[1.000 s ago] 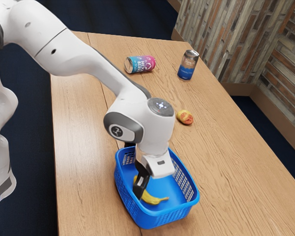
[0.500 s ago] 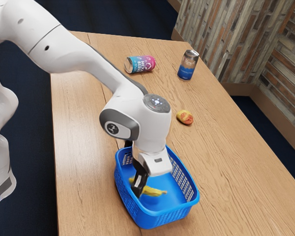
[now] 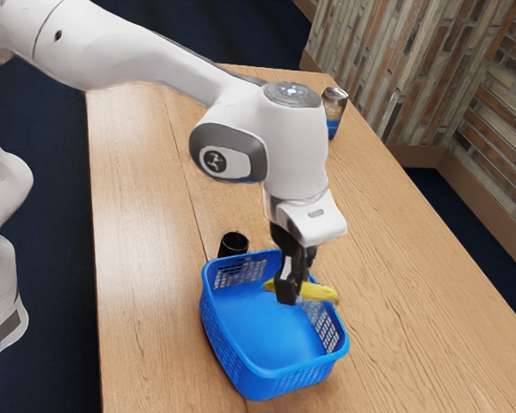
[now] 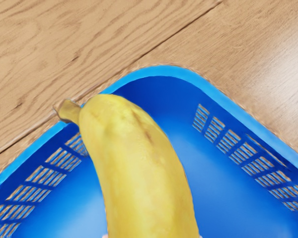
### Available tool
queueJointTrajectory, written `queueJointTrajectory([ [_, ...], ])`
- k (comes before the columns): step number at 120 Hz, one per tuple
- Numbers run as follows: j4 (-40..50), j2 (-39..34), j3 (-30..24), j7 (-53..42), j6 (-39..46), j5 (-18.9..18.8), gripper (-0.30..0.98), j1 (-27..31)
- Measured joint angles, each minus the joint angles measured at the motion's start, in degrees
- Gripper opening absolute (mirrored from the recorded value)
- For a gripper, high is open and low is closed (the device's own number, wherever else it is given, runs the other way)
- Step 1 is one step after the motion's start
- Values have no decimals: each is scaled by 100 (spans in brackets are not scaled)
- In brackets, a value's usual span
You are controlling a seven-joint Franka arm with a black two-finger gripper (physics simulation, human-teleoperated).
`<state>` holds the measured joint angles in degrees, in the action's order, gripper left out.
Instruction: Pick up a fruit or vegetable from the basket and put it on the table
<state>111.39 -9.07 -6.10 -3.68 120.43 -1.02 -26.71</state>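
Observation:
My black gripper [image 3: 296, 284] is shut on the yellow banana [image 3: 318, 292], held above the blue basket [image 3: 279, 385] toward its side at the exterior view's right. The banana's stem end reaches out over the basket's rim. In the wrist view the banana [image 4: 134, 163] is large and close under the hand, with the basket [image 4: 174, 72] and its slotted walls below it. The basket's floor shows bare blue in the exterior view. The wooden table [image 3: 413, 301] carries the basket.
A black cup-like object [image 3: 233, 244] stands against the basket's far side. Farther back, near the table's edge, a can [image 3: 333, 110] stands upright, partly behind the arm. A brick wall [image 3: 413, 69] rises beyond the table.
My hand has risen and shifted toward the exterior view's right, lifting the banana off the basket's floor. The arm now covers the fallen can and the fruit on the table, and the black cup-like object has come into view.

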Motion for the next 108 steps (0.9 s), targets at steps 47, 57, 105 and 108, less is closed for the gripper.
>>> queueJointTrajectory([
  [47,-3148,2019,-22,3,-1336,-311,12,-943],
  [57,-3574,2257,41,5,-1531,-392,10,-897],
  [105,-5597,3824,189,-14,-2151,-610,12,-693],
  [108,-5757,3940,188,-16,-2179,-628,13,-695],
])
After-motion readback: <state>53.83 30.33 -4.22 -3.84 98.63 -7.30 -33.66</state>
